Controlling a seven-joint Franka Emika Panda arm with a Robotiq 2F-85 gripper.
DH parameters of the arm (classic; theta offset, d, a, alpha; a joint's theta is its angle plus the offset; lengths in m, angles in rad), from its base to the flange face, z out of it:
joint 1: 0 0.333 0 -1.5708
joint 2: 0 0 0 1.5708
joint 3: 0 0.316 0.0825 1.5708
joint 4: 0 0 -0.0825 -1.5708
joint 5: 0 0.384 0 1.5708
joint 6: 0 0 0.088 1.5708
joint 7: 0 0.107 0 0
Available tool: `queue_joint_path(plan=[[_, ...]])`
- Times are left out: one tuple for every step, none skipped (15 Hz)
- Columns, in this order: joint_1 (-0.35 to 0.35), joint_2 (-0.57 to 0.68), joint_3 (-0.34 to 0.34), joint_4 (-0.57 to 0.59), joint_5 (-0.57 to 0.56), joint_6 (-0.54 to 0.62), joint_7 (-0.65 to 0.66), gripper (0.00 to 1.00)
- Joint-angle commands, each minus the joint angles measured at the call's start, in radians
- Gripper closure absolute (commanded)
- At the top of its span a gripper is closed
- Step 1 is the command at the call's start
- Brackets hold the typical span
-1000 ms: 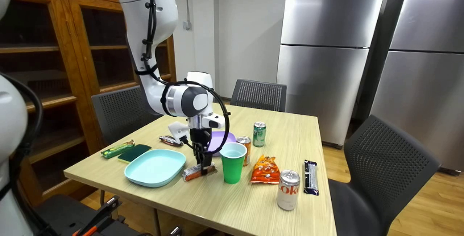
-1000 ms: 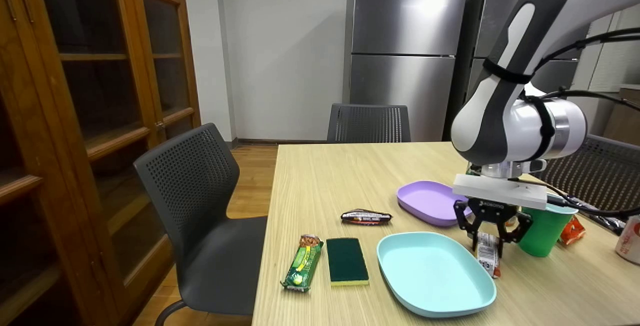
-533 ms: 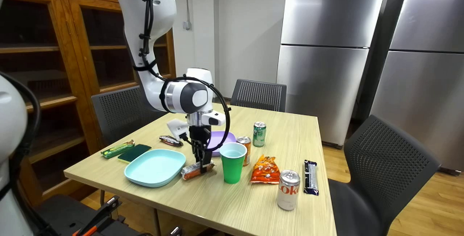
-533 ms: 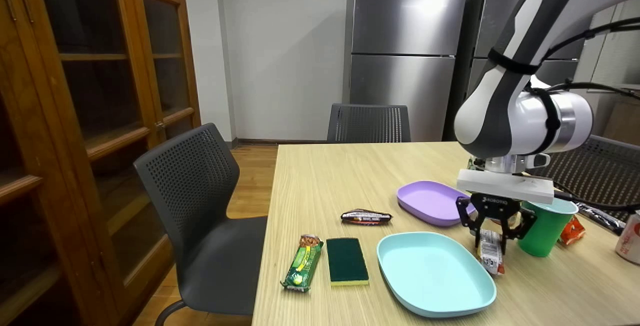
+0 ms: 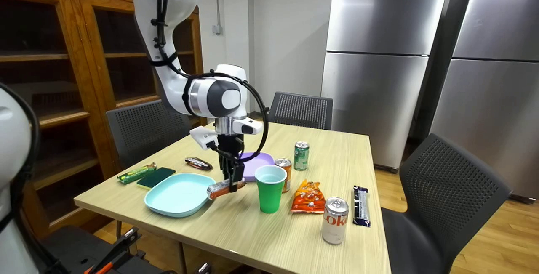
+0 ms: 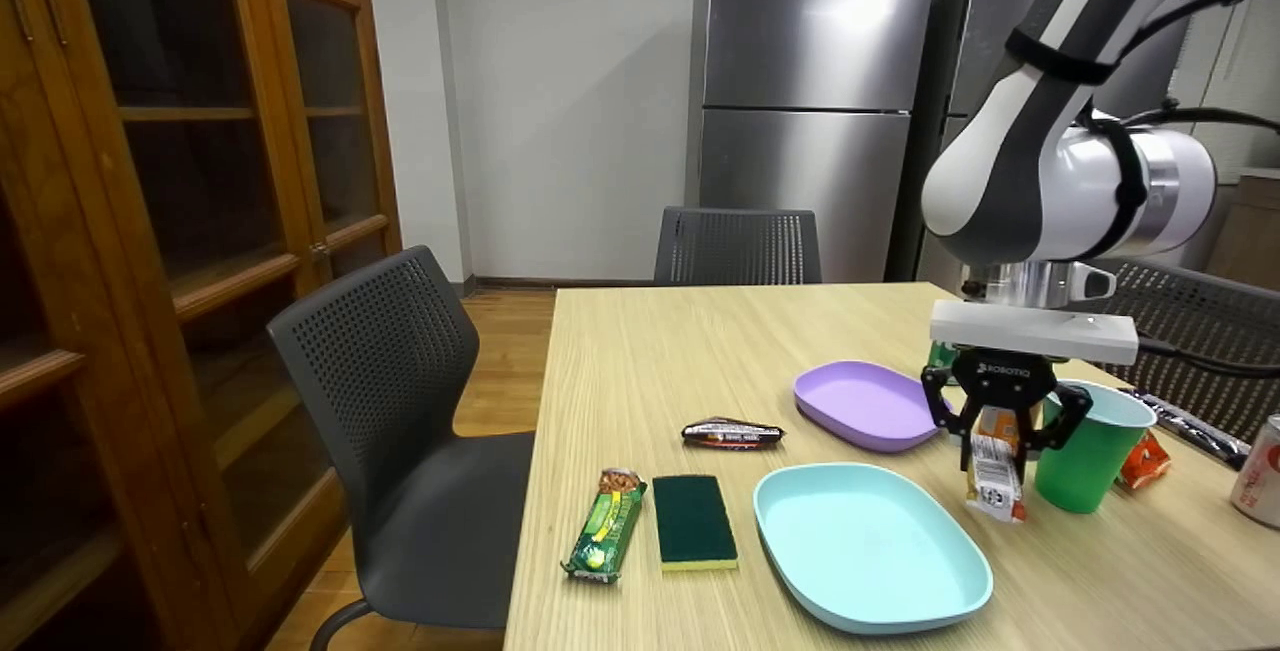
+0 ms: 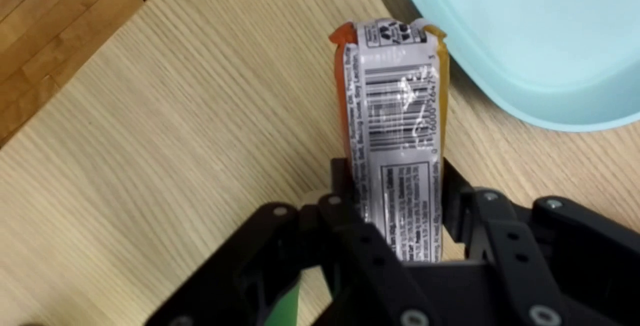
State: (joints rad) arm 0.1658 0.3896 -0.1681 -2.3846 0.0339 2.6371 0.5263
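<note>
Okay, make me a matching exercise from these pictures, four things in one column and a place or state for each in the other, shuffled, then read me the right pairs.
Things
1. barcoded bar
2. green cup
3. sponge
4. orange snack bag

Places and states
A. flat between the turquoise plate and the green-wrapped bar
B. held by the gripper
C. between the Coke can and the green cup in an exterior view
D. upright, pale inside showing

Pairs: 1-B, 2-D, 3-A, 4-C.
</note>
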Motion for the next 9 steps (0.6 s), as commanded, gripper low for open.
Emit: queue_joint_path(plan=[[-0.024,-0.071,0.020,-0.026,0.000,-0.051,-0.028,0.81],[-0.026,-0.077,0.022,-0.025,0.001,-0.056,-0.029,0.81],[-0.027,-0.083,0.024,-0.024,0.002,-0.059,-0.029,0.81],[-0.028,-0.087,0.026,-0.022,0.004,-0.061,-0.029,0.81],[-0.029,-0.091,0.027,-0.020,0.005,-0.061,-0.029,0.81],[-0.030,-0.093,0.030,-0.016,0.007,-0.062,-0.027,0.81],[-0.030,-0.094,0.031,-0.012,0.009,-0.064,-0.025,0.81],[-0.032,-0.092,0.035,-0.004,0.015,-0.069,-0.024,0.81],[-0.035,-0.090,0.040,0.003,0.023,-0.072,-0.024,0.81]])
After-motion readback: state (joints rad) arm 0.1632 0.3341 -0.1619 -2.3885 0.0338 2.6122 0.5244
